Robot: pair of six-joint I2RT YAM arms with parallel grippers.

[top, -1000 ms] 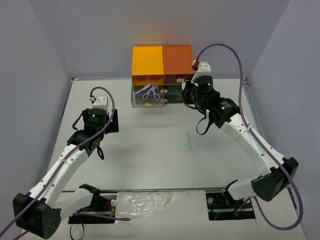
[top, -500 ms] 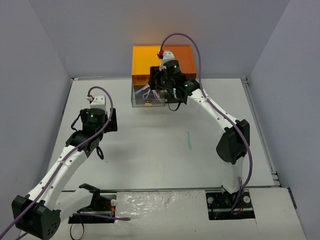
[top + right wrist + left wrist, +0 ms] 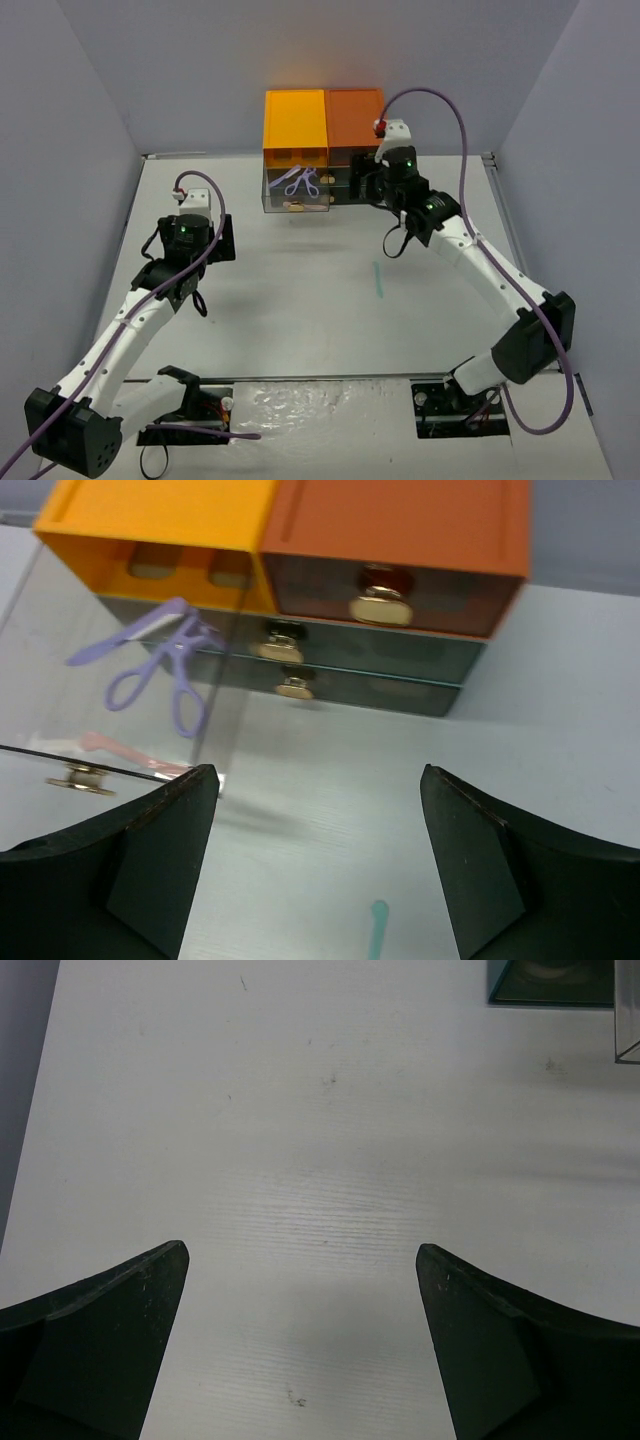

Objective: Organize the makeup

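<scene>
**Q:** Where is the makeup lying?

**A:** The curler [image 3: 160, 665] is lying in the pulled-out clear drawer [image 3: 40, 765] at the left side of the box [image 3: 400, 530]. A pink stick [image 3: 120, 748] is lying in the same drawer, nearer its front wall. A mint stick [image 3: 378, 280] is lying alone on the bench [image 3: 280, 320], well apart from the box. No jars, brushes or pencils are showing on the bench. Dim shapes are showing behind the tinted fronts of the shut drawers, but they are too blurred to name.

**Q:** How far is the task progressing?

**A:** As a judgement, it is nearing completion. Only the mint stick is lying outside the box, and the clear drawer is standing open, so one placement and one closing are outstanding.

**Q:** What is each tool doing?

**A:** The right tool [image 3: 318, 780] is hovering over the bench just in front of the box, between the open drawer and the mint stick. Its fingers are spreading wide, and they are gripping nothing and touching nothing. The left tool [image 3: 300, 1255] is hovering over bare bench on the left side, well apart from the box. Its fingers are also standing wide apart and carrying nothing.
</scene>
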